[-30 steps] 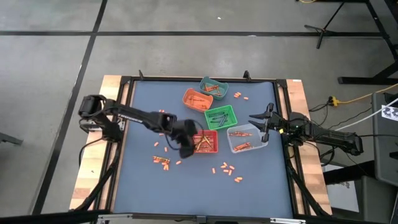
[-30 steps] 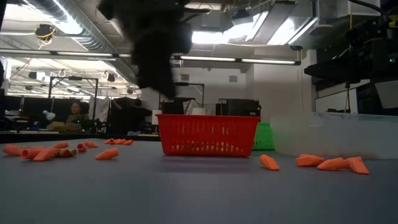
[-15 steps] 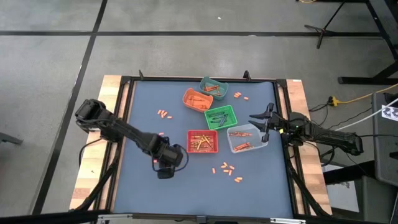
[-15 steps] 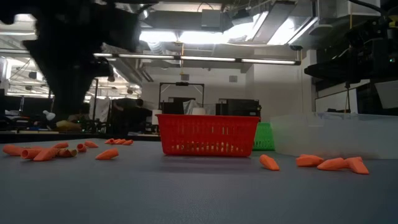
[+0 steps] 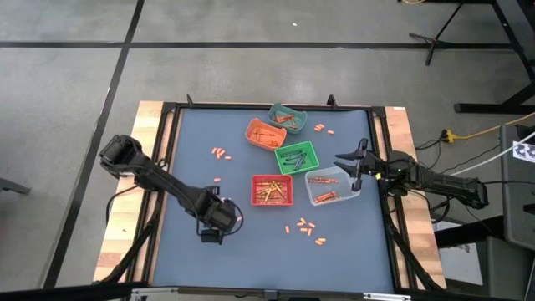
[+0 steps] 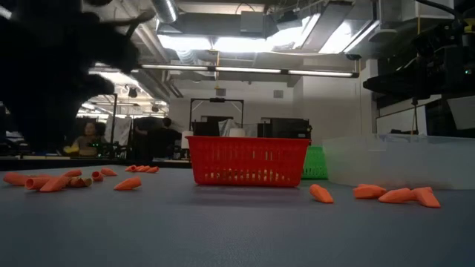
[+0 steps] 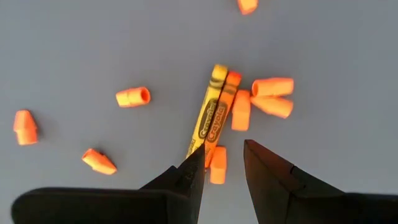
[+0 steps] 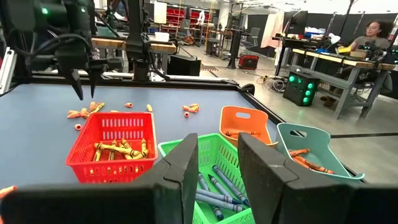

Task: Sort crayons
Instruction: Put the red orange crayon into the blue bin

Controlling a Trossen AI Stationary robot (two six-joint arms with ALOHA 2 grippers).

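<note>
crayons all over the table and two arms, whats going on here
A two-arm robot is sorting crayons into small bins. The left end effector hovers open over a yellow crayon and orange stubs near the table's front left, holding nothing. The red bin already holds yellowish crayons, the green bin dark ones, and the orange bin orange ones. The right end effector waits open beside the clear bin. More stubs lie loose on the mat.
</note>
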